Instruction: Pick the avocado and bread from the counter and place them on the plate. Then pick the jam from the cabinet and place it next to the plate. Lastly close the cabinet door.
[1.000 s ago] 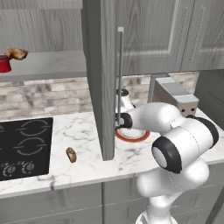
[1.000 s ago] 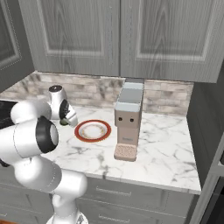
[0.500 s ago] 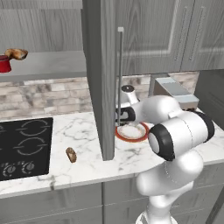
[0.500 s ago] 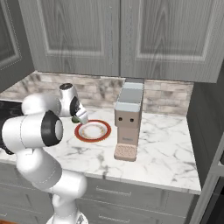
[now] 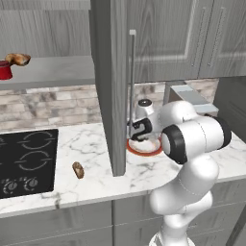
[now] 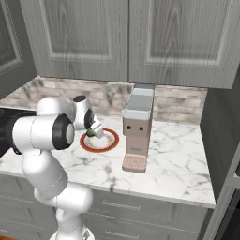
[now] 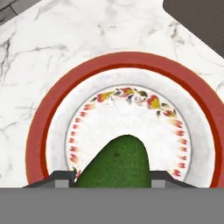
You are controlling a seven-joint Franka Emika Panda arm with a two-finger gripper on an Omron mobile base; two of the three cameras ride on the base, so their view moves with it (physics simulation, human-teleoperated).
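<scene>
Your pincer (image 6: 95, 131) grips the avocado (image 7: 114, 162), dark green with a pebbled skin, and over the last second has swung in from the plate's edge to hang above its centre. Your first placement looks close: lower, then release. The plate (image 7: 52, 113) is glossy, with a broad orange-red rim and a floral ring. The bread (image 5: 78, 170), a small brown oval, lies on the veined marble counter (image 5: 91, 182) left of the open cabinet door (image 5: 109, 91). The red jam (image 5: 5, 70) stands on the cabinet shelf.
</scene>
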